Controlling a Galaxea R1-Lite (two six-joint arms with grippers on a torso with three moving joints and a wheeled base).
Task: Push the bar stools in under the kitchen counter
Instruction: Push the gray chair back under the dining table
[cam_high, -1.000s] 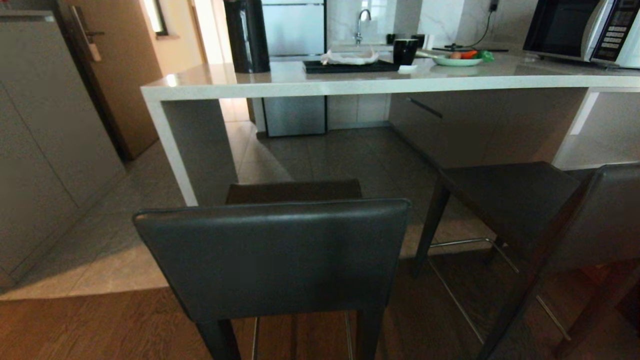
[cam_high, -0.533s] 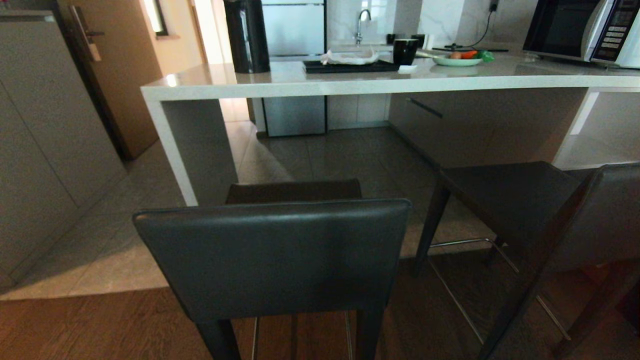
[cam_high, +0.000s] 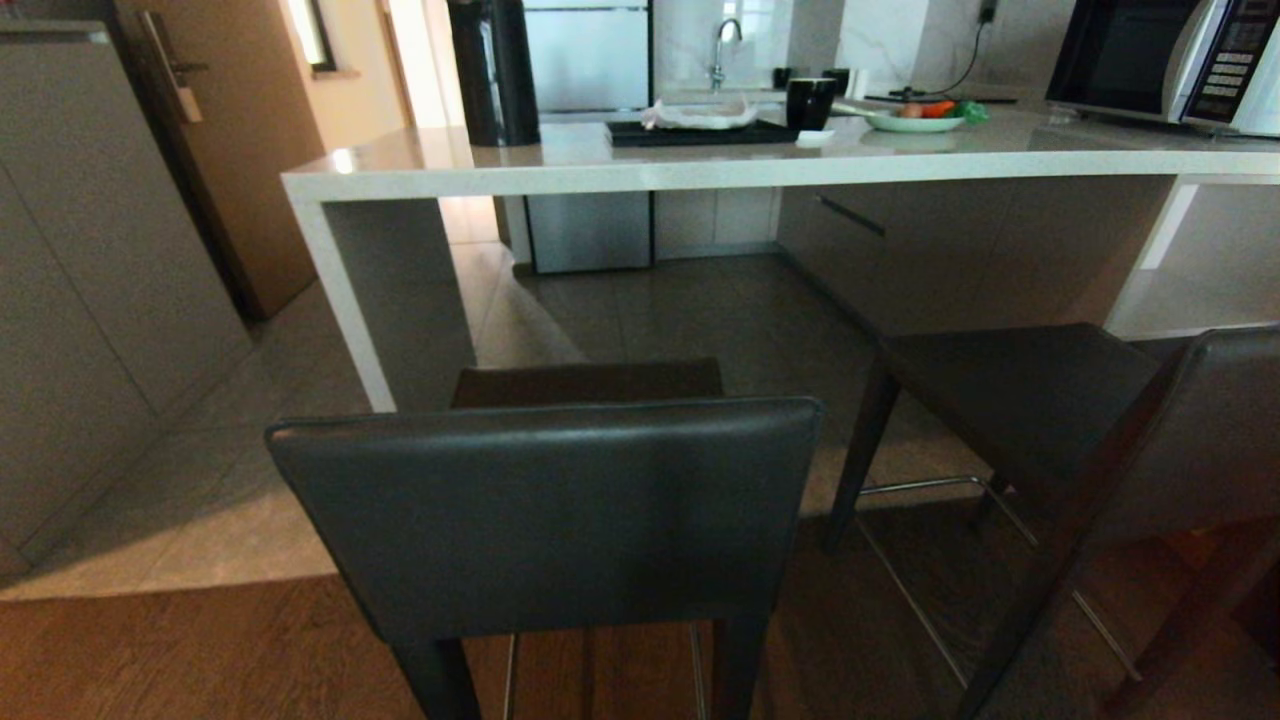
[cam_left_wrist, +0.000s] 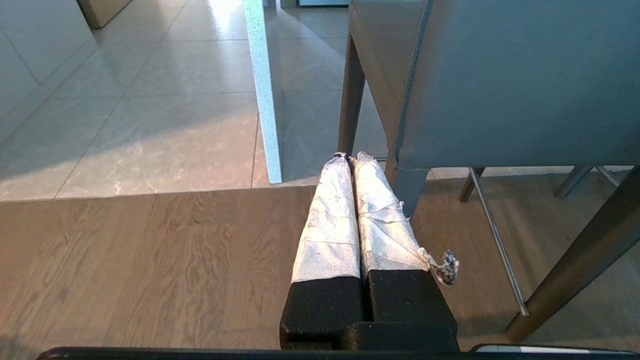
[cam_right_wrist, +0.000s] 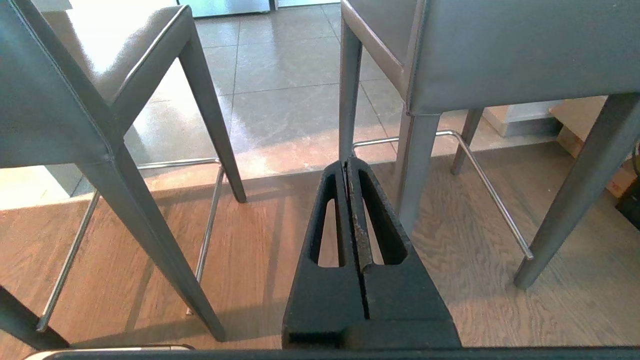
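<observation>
**Inspector:** Jaws?

**Assistant:** Left gripper (cam_left_wrist: 348, 156): wrapped fingers pressed together, holding nothing. Right gripper (cam_right_wrist: 348, 161): black fingers together too, empty. Neither touches a stool.

**Inspector:** Pose?

**Assistant:** Both point forward, nearly level, over the wood floor (cam_left_wrist: 150, 250), low behind the stools, out of the head view.

**Inspector:** The stools?

**Assistant:** Left stool (cam_high: 545, 510) stands backrest toward the camera, just short of the counter (cam_high: 700, 165) near its end leg. Right stool (cam_high: 1040, 400) sits angled, also outside the counter edge.
</observation>
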